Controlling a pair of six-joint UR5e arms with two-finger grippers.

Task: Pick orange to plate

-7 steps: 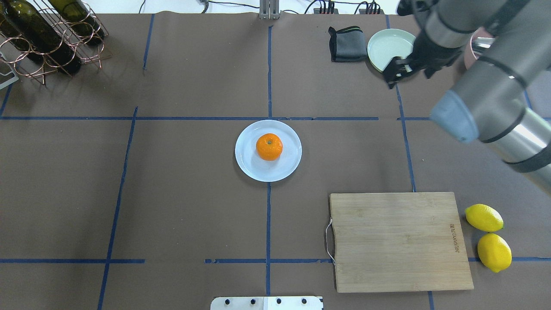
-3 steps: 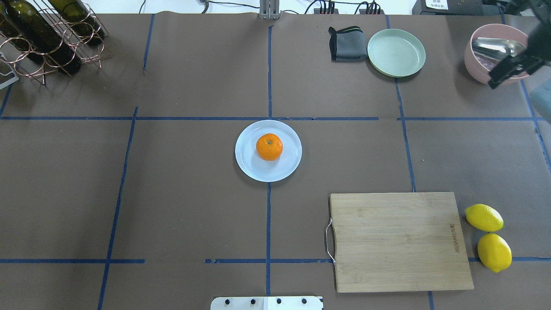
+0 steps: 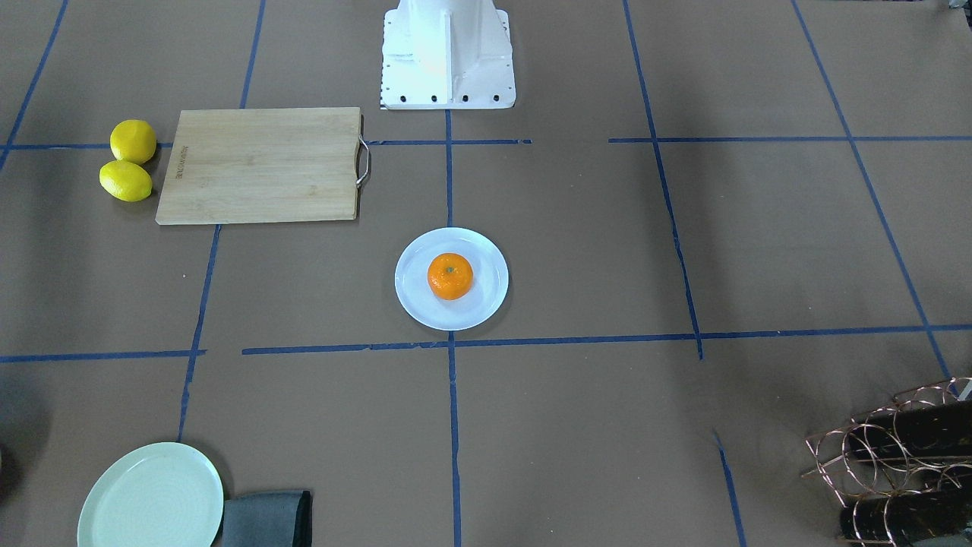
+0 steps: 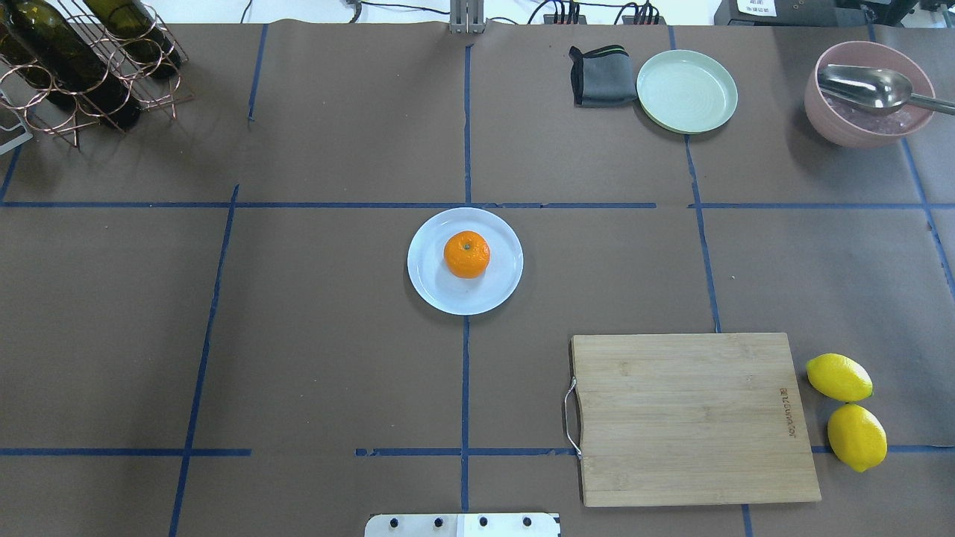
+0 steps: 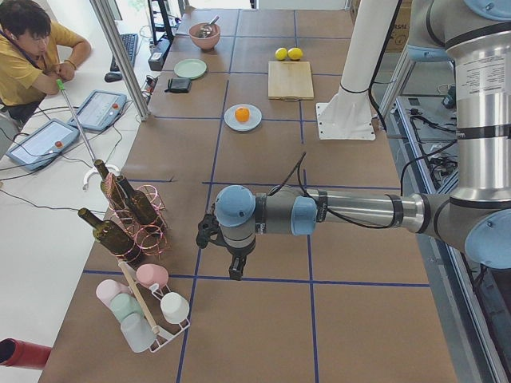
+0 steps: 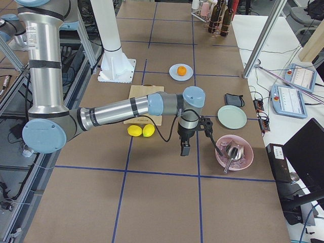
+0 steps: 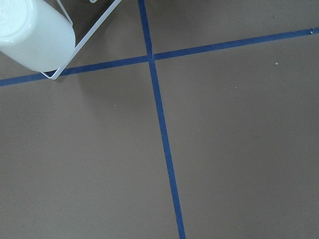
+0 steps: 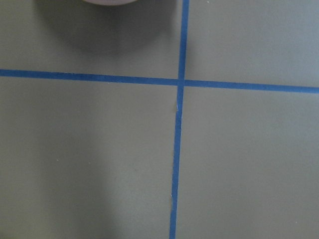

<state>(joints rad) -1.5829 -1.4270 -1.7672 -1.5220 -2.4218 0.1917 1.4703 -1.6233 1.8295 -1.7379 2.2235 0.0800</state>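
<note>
The orange [image 4: 467, 254] sits in the middle of the white plate [image 4: 504, 279] at the table's centre, also visible in the front-facing view as the orange [image 3: 449, 276] on the plate [image 3: 490, 295]. No gripper is near it. My left gripper [image 5: 234, 271] hangs over the table beyond the wine rack, far from the plate; I cannot tell if it is open. My right gripper [image 6: 185, 149] hangs beside the pink bowl, past the lemons; I cannot tell its state either. Both wrist views show brown table with blue tape, the left one also a white cup in a rack and the right one the edge of the pink bowl.
A wooden cutting board [image 4: 694, 418] lies at the near right, with two lemons [image 4: 847, 410] beside it. A pale green plate [image 4: 686, 91], a grey cloth [image 4: 600, 76] and a pink bowl [image 4: 858, 119] with a metal scoop stand at the far right. A wine rack [image 4: 82, 60] stands far left.
My right arm has swung away to the right, from over the green plate, past the pink bowl and out of the overhead view. The orange and plate have not moved.
</note>
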